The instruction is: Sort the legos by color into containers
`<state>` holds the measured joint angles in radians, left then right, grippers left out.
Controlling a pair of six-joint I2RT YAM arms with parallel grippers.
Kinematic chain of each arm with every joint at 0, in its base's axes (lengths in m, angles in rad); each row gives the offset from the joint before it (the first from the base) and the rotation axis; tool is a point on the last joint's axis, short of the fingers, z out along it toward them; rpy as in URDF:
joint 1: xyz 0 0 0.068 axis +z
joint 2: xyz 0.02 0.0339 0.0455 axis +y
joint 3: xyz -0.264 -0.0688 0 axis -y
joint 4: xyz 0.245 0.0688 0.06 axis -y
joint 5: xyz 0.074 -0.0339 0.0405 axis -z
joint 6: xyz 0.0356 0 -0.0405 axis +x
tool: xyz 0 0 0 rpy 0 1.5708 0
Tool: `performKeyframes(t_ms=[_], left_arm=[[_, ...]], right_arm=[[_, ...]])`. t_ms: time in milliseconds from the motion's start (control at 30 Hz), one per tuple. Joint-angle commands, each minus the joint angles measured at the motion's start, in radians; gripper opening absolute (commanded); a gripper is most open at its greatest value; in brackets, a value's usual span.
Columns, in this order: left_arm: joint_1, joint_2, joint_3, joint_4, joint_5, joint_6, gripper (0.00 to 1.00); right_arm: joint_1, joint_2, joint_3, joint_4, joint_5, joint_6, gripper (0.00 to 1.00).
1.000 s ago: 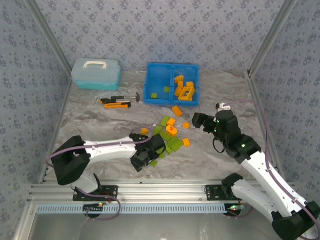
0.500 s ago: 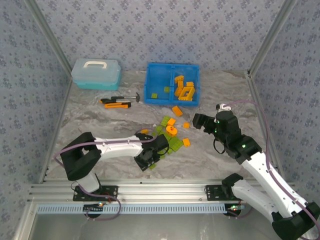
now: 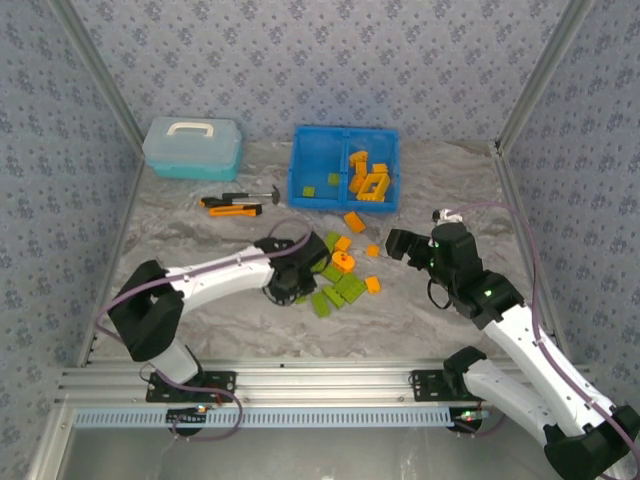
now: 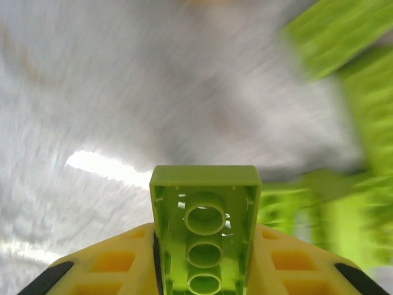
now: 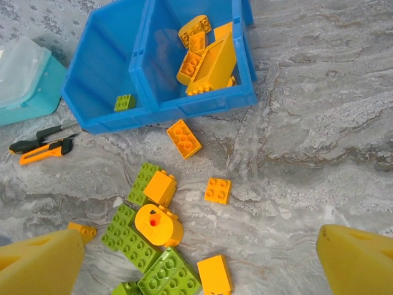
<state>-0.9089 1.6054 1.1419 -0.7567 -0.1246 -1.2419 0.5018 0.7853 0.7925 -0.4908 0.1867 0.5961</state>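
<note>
Moved forward in among loose legos [image 3: 343,283]: left gripper [image 3: 292,282], pinched on lime green brick [image 4: 206,215]; right gripper [image 3: 398,243] spread wide, unmoved

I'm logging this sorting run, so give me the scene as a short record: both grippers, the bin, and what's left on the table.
left gripper: shut on a green brick, beside the pile
right gripper: open, empty, right of the pile
bin, left side: green bricks
bin, right side: orange pieces
loose on table: green and orange bricks, one round orange piece
other: knife, teal box, back left
</note>
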Motion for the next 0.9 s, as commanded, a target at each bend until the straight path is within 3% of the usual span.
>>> performKeyframes(t_ms=[0,133,367,633,733,867], left_arm=[[0.063,-0.026,0.174,-0.014,-0.144,0.368,0.30],[0.140,0.091,0.362,0.068,-0.208,0.670,0.29],[0.252,0.442,0.753,0.102,-0.163,0.855,0.26],[0.334,0.873,1.360,-0.089,-0.156,0.891,0.28],[0.346,0.928,1.415,-0.060,-0.122,0.895,0.33],[0.350,0.919,1.417,-0.035,-0.103,0.882,0.52]], right_arm=[[-0.005,-0.019,0.005,-0.017,0.014,0.023,1.00],[-0.005,-0.017,0.007,-0.006,0.017,0.025,1.00],[-0.006,-0.017,0.033,-0.038,0.023,0.017,1.00],[-0.002,-0.031,0.051,-0.074,0.017,0.022,1.00],[-0.002,-0.043,0.050,-0.077,0.017,0.025,1.00],[0.000,-0.049,0.053,-0.080,0.016,0.026,1.00]])
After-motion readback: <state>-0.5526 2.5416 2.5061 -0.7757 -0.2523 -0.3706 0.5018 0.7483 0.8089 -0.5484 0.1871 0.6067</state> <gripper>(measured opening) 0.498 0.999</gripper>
